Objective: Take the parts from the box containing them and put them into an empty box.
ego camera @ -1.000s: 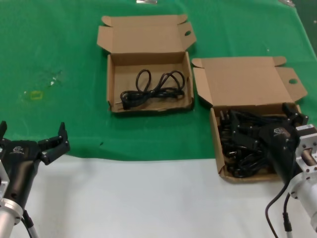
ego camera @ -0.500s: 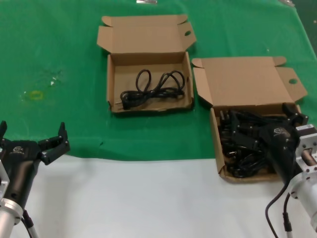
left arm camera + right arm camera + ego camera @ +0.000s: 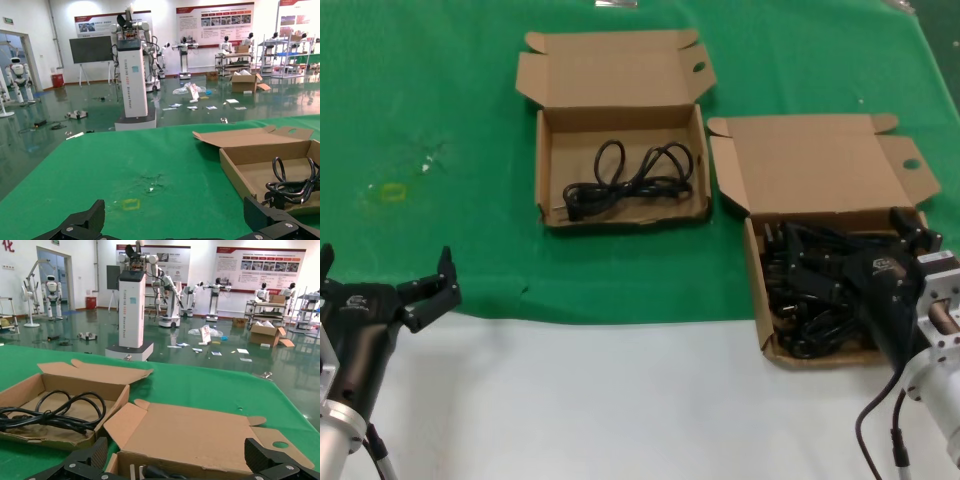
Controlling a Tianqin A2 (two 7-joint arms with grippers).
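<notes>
Comparing w/ prior views: no change. Right gripper stays above the source box, fingers spread over the cord pile, nothing clamped. One cord lies in far box. Left gripper idle, spread. Pick not started.

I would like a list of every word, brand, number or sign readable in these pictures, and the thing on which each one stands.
White logo on the black right gripper: too small to read.
White logo on the black left gripper: too small to read.
Vertical lettering on the white pillar-shaped machine: blurred, unreadable.
Red-headed wall posters: text too small to read.
Two brown corrugated cardboard boxes: no print visible.
</notes>
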